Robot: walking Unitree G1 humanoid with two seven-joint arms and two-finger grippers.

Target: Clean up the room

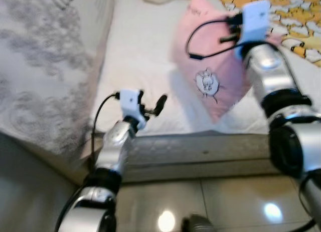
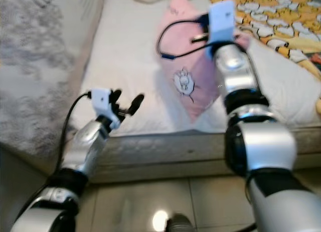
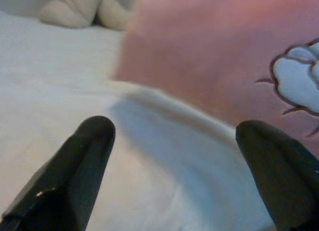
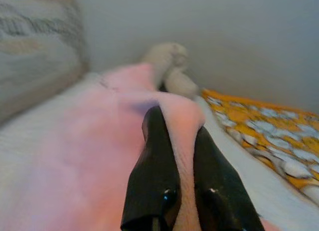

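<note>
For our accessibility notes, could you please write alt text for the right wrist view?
The right pincer pinches a fold of a pink pillow between its two black fingers, above a white bed. Beyond lie a beige stuffed toy and an orange patterned blanket.

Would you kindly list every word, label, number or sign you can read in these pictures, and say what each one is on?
No text can be read with certainty.
Pink pillow, pinched in the right claw: a short line of dark writing near its top corner, too blurred to read.
Same pillow: a cartoon animal drawing, a picture and not lettering.
Yellow patterned blanket: white shapes, no lettering.
Left claw, open over the white sheet: no markings legible.
</note>
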